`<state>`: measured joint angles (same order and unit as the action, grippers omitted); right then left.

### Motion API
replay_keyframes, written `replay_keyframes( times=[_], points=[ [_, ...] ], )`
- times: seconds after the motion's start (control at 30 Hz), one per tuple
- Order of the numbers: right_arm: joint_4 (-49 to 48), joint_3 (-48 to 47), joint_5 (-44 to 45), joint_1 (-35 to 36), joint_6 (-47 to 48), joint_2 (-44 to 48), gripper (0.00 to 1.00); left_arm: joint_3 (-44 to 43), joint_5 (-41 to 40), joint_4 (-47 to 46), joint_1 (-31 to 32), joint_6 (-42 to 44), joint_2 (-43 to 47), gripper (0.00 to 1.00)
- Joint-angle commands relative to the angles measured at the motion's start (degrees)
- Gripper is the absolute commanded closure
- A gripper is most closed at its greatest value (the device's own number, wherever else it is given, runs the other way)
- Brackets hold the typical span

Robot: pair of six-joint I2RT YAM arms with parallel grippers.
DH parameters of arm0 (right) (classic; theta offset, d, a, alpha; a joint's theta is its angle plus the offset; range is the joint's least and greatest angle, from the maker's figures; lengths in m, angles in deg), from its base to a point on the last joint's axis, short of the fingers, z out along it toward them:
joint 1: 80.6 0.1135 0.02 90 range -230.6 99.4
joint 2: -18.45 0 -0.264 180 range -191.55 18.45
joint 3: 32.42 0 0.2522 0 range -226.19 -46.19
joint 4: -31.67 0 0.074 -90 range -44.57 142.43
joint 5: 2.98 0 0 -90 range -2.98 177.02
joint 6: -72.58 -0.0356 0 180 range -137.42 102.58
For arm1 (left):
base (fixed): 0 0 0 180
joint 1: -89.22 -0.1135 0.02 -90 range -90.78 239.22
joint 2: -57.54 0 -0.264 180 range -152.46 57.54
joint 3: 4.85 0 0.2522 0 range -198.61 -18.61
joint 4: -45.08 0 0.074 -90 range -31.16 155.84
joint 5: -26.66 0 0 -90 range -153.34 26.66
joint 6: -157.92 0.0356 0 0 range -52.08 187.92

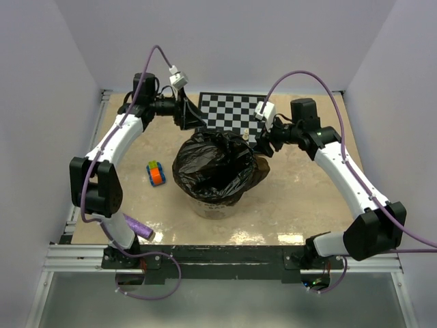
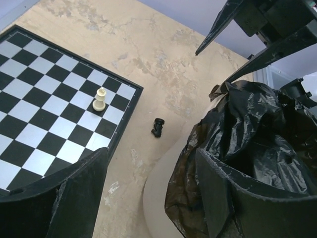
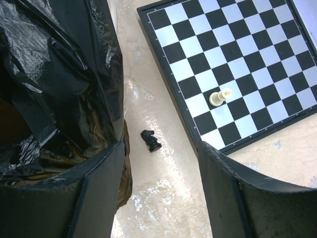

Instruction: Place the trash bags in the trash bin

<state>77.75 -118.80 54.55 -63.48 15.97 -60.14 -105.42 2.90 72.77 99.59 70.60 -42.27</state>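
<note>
Beige worktop (image 1: 300, 205) between lavender walls. You see the black trash bag (image 1: 215, 167) draped in and over the cream trash bin (image 1: 213, 209) at centre, near the chessboard (image 1: 229, 109). Your left claw (image 2: 151, 156) stands wide open at the bag's far-left rim, gripping nothing. Your right claw (image 3: 161, 146), jaws apart and empty, flanks the far-right rim.

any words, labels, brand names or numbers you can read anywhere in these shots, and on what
No text can be read in any view.
chessboard: a few pale specks on its dark border, too small to tell if they are letters or numbers.
trash bag, trash bin, colourful block: no print shows on them.
</note>
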Motion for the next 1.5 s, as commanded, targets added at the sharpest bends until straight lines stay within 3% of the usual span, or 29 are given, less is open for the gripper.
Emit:
replay_keyframes(
  times=[0.0, 0.17, 0.43, 0.57, 0.83, 1.0, 1.1, 1.2, 1.4, 1.43, 1.47],
  points=[
    [-0.1, -2.5, 0.4, 0.0, -1.0, 1.5, 0.36, -2.8, 4.2, -0.8, 0.4, -0.1, -1.5, 0.25],
    [-0.4, -2.3, 0.0, -0.1, -1.0, 1.1, 0.36, -3.2, 5.3, 2.6, 1.1, 2.7, -1.9, 0.26],
    [-0.8, -2.5, -0.8, -0.2, -1.0, 0.1, 0.36, -5.4, 8.8, 5.0, 1.8, 0.2, -4.6, 0.26],
    [-0.8, -2.2, -0.9, -0.2, -0.8, 0.0, 0.36, -5.5, 8.8, 5.3, 2.4, 0.6, -5.0, 0.3],
    [-1.0, -1.5, -0.8, -0.2, -0.4, 0.1, 0.36, -5.9, 13.2, 5.0, 2.6, -0.1, -5.7, 0.57],
    [-1.3, -1.1, -0.8, -0.2, -0.4, 0.2, 0.36, -5.7, 16.6, 1.6, 2.6, -4.5, -6.1, 0.8],
    [-1.5, -1.3, -0.7, -0.2, -0.3, 0.0, 0.36, -4.5, 18.8, -3.7, 2.5, -9.3, -5.8, 1.0],
    [-1.6, -1.4, -0.5, -0.2, -0.3, -0.2, 0.36, -3.2, 18.8, -7.5, 2.3, -12.1, -5.2, 1.0],
    [-1.3, -2.2, -0.7, -0.2, -0.3, -0.3, 0.36, -2.3, 15.1, -6.6, 0.1, -11.3, -4.7, 1.0],
    [-1.3, -2.6, -0.8, -0.2, -0.6, -0.3, 0.36, -2.8, 12.9, -5.1, 0.0, -9.8, -4.6, 0.89],
    [-1.5, -3.3, -1.0, -0.2, -1.6, -0.3, 0.36, -3.6, 11.0, -2.5, 0.0, -7.2, -4.3, 0.7]
  ],
)
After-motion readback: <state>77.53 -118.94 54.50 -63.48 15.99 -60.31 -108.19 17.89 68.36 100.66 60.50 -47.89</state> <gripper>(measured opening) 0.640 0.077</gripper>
